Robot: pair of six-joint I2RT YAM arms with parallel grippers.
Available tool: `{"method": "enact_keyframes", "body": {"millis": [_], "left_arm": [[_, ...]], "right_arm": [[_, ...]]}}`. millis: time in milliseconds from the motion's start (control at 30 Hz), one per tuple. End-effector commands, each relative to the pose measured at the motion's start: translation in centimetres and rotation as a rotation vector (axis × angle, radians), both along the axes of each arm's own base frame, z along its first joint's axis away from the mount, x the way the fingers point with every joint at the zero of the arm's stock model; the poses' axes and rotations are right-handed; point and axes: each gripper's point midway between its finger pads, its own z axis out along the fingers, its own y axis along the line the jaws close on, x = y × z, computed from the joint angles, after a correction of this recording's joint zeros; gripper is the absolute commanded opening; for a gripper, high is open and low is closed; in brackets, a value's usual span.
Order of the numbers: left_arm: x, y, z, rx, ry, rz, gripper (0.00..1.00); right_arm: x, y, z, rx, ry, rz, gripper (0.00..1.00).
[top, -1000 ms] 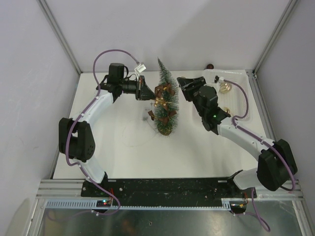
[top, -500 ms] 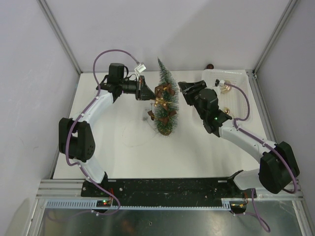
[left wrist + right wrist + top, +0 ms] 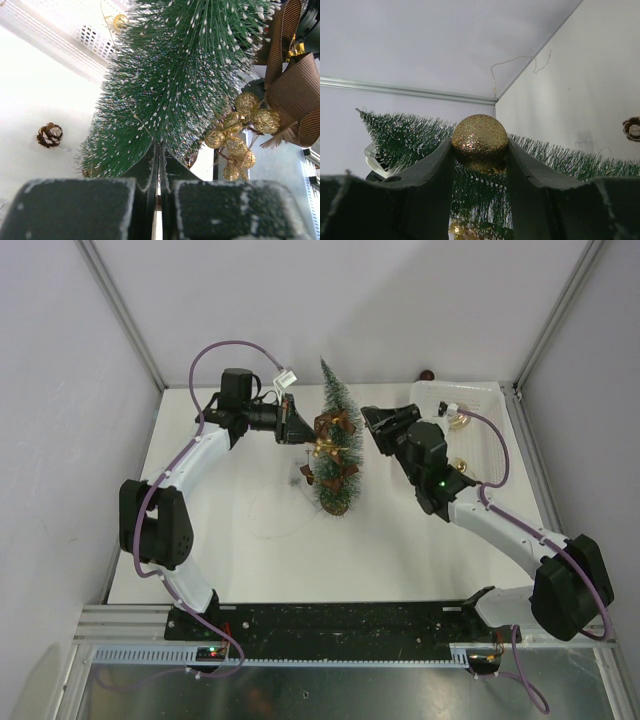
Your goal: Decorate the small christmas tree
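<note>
Right fingers (image 3: 432,185) half open, clamped on gold glitter ball (image 3: 480,137), small christmas tree (image 3: 405,136) just beyond tips. Left fingers (image 3: 147,167) fully closed, tips in bristles; possibly pinching a thread, unclear.

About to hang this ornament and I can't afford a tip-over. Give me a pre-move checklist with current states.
1. Right pincer grips the gold ball squarely: ok.
2. Small christmas tree stands upright: ok.
3. Left pincer is shut at the tree's side, but is it actually bracing the tree: cannot tell.
4. Bare bristles lie just behind the ball: ok.
5. Hanging thread above the ball forms an open loop: cannot tell.
</note>
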Motion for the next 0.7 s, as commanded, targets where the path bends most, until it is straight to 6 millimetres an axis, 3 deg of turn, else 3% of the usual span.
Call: {"method": "enact_keyframes", "body": {"millis": [0, 667], "left_arm": [[-1.0, -0.1, 2.3, -0.022, -0.079, -0.018, 0.0], [-1.0, -0.1, 2.1, -0.023, -0.073, -0.022, 0.0]], "right_arm": [[-0.2, 0.7, 0.9, 0.041, -0.02, 0.017, 0.03], [-1.3, 1.3, -0.6, 0.001, 0.014, 0.036, 0.03]]}}
